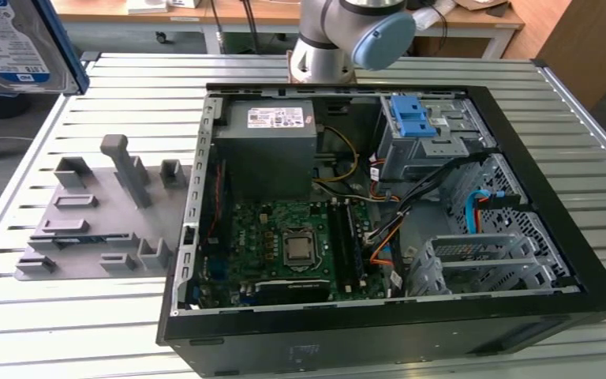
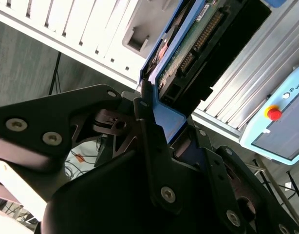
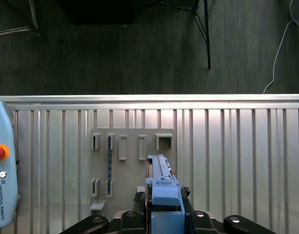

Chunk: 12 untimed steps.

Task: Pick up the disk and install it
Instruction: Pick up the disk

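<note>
**Grip.** The claw is closed on the disk. Its black fingers clamp the blue carrier frame from both sides, and the drive projects straight out past the fingertips. In the first wrist view the disk stands edge-on in the claw.

**Position.** Beyond the fingertips lies the grey fixture plate on the slatted table, apart from the disk. A teach pendant rests on the table to one side of the claw. In the exterior view the disk hangs high over the table, well apart from the open computer case. The drive bay with its blue latch piece sits at the far side of that case from the claw.

**Procedure (judgement).** The step in hand appears to be the carry.
- Keep the clamp on the carrier frame only, never on the circuit board face.
- Hold the drive square to the fingers, since any tilt would probably jam it at the bay mouth.
- Route it above the case wall and clear of the loose cables beside the bay.

**Not verifiable.**
- The linkages hide the pad contact on the carrier, so grip depth is unknown.
- The exterior view cuts off part of the disk.
- The bay interior and the state of its rails cannot be made out.
</note>
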Available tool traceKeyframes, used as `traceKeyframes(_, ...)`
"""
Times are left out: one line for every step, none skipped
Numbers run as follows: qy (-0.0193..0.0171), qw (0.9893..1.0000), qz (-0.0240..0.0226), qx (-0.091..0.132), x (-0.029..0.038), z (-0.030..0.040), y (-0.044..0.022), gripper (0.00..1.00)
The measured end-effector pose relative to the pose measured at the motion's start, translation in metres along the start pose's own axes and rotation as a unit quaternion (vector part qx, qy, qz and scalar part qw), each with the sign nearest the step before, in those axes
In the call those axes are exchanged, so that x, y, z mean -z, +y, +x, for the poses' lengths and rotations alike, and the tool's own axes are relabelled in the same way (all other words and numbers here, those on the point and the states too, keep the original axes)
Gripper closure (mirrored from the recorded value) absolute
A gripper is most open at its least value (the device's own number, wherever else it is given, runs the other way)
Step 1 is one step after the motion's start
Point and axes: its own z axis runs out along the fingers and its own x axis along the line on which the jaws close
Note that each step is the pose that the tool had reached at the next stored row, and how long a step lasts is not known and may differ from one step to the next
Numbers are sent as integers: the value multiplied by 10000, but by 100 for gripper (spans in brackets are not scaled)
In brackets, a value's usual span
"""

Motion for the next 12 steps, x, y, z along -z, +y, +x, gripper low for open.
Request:
traceKeyframes(0, 10000, 0, 0, 0, 0, -19, 64)
traceKeyframes(0, 10000, 0, 0, 0, 0, -36, 64)
traceKeyframes(0, 10000, 0, 0, 1, 1, -54, 64)
traceKeyframes(0, 10000, 0, 0, 1, 2, -71, 64)
traceKeyframes(0, 10000, 0, 0, 1, 3, -90, 64)
traceKeyframes(0, 10000, 0, 0, 2, 5, -107, 64)
traceKeyframes(0, 10000, 0, 0, 2, 7, -126, 64)
traceKeyframes(0, 10000, 0, 0, 2, 9, -144, 64)
traceKeyframes(0, 10000, -1, 0, 3, 11, -162, 64)
traceKeyframes(0, 10000, 0, 0, 3, 13, -180, 64)
traceKeyframes(0, 10000, 0, 0, 3, 16, -198, 64)
traceKeyframes(0, 10000, 0, 0, 3, 19, -216, 64)
